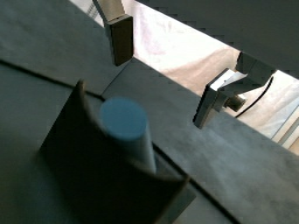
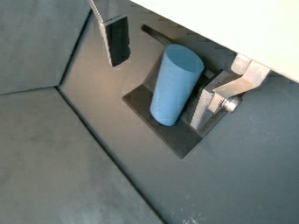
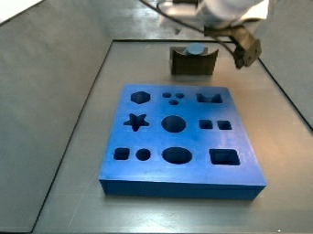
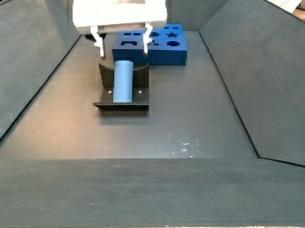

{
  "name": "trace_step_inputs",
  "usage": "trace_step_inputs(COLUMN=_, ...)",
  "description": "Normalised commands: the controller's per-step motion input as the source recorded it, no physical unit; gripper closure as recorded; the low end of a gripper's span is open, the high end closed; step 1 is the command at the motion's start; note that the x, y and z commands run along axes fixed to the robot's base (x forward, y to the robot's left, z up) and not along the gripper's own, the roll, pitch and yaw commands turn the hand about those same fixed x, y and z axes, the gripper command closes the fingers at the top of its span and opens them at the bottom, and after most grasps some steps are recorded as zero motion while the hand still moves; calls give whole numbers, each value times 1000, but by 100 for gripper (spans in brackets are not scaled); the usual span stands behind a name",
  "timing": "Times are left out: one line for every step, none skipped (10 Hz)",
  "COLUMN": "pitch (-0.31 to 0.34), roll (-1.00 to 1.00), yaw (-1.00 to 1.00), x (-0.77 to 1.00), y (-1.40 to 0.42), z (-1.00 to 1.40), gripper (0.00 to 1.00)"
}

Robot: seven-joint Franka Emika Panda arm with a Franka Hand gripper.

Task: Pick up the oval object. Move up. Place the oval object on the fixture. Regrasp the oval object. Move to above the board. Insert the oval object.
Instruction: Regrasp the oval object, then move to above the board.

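Side view: open end effector [image 4: 120, 38] above oval obj. [image 4: 123, 78]

No readable text, labels, brands or numbers on any visible surface.

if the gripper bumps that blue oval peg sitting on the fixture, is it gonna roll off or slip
The oval object probably won't roll far: it lies cradled in the fixture. Its smooth, rigid-looking surface might slip in a loose pinch. The gripper is above its far end, fingers apart, not touching.
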Motion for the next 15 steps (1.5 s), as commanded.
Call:
trace_step_inputs(pitch=-62, roll=53, yaw=23, x=113, y=26, z=-960, gripper=0)
trace_step_inputs(pitch=-53, roll=54, yaw=8, x=97, y=12, z=-755, gripper=0)
trace_step_inputs(pitch=-45, roll=52, yaw=2, x=83, y=8, z=-561, gripper=0)
trace_step_inputs(pitch=-40, roll=54, yaw=-2, x=79, y=8, z=-467, gripper=0)
trace_step_inputs(pitch=-29, roll=54, yaw=-4, x=75, y=5, z=-280, gripper=0)
trace_step_inputs(pitch=-10, roll=44, yaw=-2, x=34, y=-4, z=-193, gripper=0)
trace_step_inputs(pitch=-16, roll=47, yaw=-2, x=12, y=-8, z=-174, gripper=0)
trace_step_inputs(pitch=-15, roll=47, yaw=0, x=12, y=-7, z=-174, gripper=0)
trace_step_inputs(pitch=-15, roll=47, yaw=2, x=13, y=-7, z=-174, gripper=0)
trace_step_inputs(pitch=-15, roll=47, yaw=2, x=13, y=-7, z=-174, gripper=0)
trace_step_inputs(pitch=0, roll=0, yaw=0, x=0, y=0, z=0, gripper=100)
trace_step_inputs(pitch=-5, roll=252, yaw=15, x=-138, y=185, z=1000, gripper=100)
trace_step_inputs(pitch=-8, roll=243, yaw=13, x=-138, y=183, z=1000, gripper=100)
trace_step_inputs(pitch=-41, roll=151, yaw=1, x=-140, y=171, z=1000, gripper=100)
trace_step_inputs(pitch=-49, roll=107, yaw=-4, x=-137, y=168, z=1000, gripper=100)
